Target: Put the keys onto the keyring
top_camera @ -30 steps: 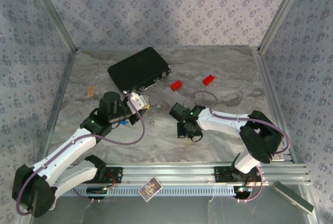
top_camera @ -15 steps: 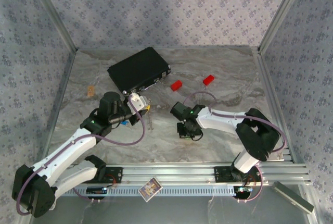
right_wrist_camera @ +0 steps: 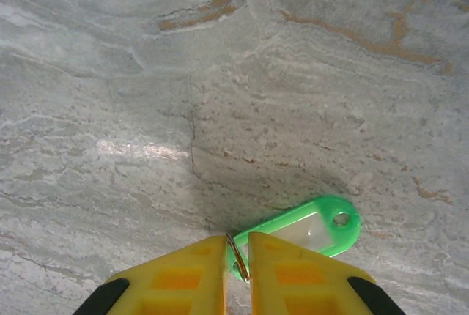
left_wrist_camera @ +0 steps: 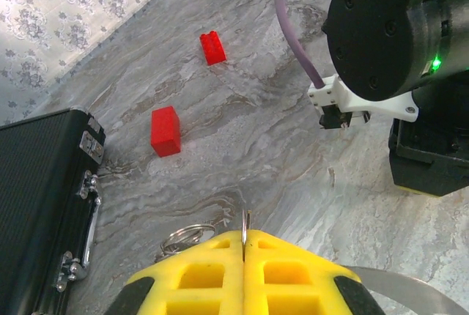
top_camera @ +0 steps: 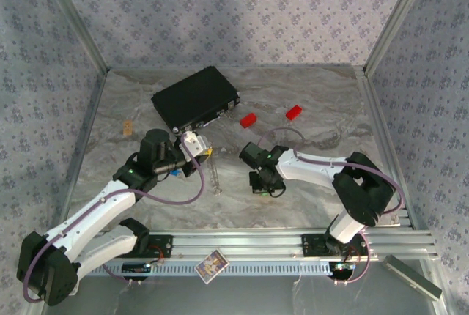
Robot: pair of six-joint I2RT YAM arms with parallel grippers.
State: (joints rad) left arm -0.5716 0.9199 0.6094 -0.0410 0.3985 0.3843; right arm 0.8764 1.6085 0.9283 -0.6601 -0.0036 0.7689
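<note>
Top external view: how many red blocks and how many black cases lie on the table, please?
Red blocks: 2
Black case: 1
Total: 3

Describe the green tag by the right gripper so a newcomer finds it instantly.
On the marble table, find the yellow fingers of the right gripper. The green tag lies past their tips, its near end and metal ring in the gap between them. Unlike the two red blocks, it is bright green and oblong with a clear window.
</note>
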